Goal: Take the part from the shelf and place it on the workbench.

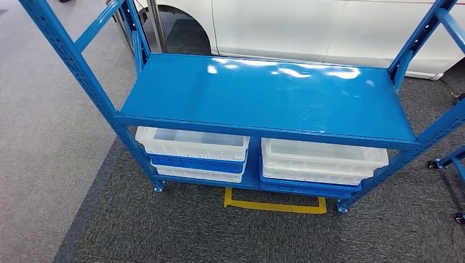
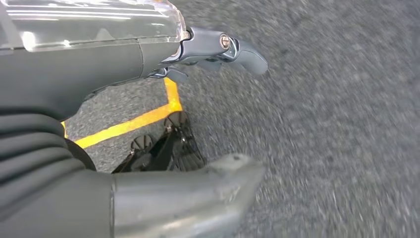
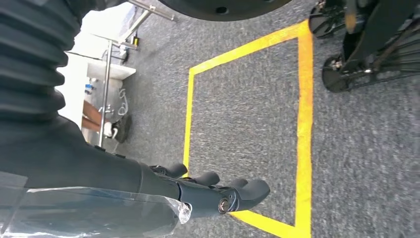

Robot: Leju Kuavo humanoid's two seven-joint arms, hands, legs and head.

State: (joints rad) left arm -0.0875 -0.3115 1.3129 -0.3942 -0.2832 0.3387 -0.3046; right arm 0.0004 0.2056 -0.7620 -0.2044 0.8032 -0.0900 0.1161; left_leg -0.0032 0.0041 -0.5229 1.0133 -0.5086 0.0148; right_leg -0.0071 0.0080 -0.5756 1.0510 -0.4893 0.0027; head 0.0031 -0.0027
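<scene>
Blue shelf — glossy, bare top — parts unseen.

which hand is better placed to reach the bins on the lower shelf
No clear edge: left hand and right hand both hang open over the carpet, away from the shelf. Left suits the left bin stack, right the right stack.
</scene>
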